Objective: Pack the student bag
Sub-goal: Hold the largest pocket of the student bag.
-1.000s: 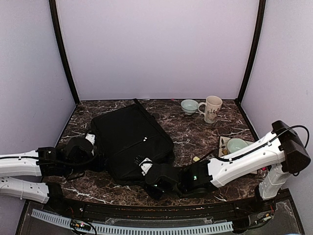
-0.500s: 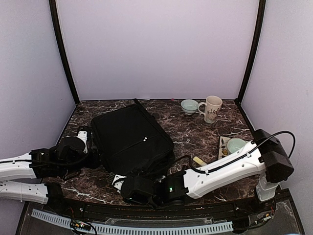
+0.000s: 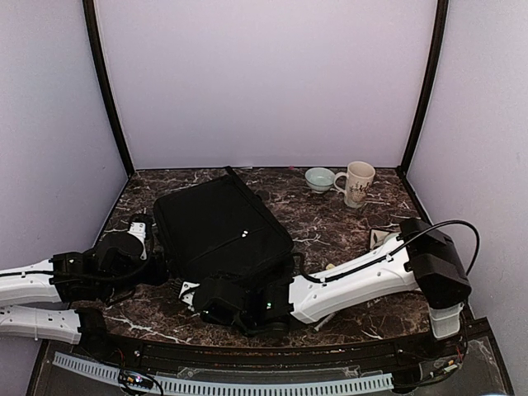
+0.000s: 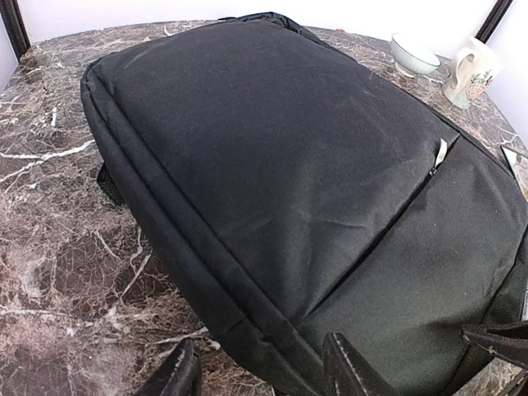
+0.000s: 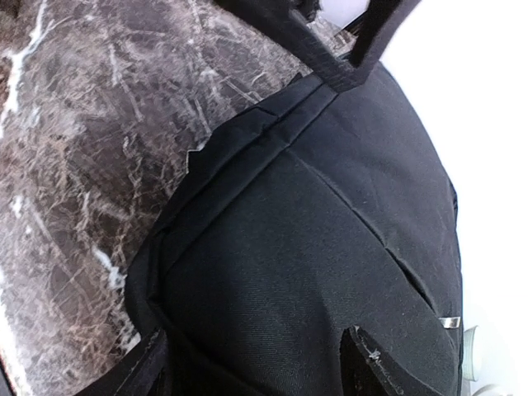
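The student bag (image 3: 219, 235) lies flat on the marble table, black, with a silver zipper pull (image 3: 245, 234). My left gripper (image 3: 150, 247) is at its left edge. In the left wrist view the bag (image 4: 272, 157) fills the frame and the left gripper (image 4: 260, 373) stands open astride the edge seam, one finger over marble, the other over fabric. My right gripper (image 3: 194, 295) is at the bag's near left corner. In the right wrist view the right gripper (image 5: 260, 367) is open with the bag's corner (image 5: 289, 272) between its fingers. The left gripper's fingers cross the top.
A pale green bowl (image 3: 319, 178) and a white mug (image 3: 358, 182) stand at the back right. The right arm (image 3: 363, 276) stretches across the near table, covering a tray (image 3: 376, 238) at the right. A small yellowish item (image 3: 330, 266) lies beside the arm.
The right arm has swept left along the bag's near edge, from its near right side to its near left corner. The left gripper drew back slightly to the bag's left edge.
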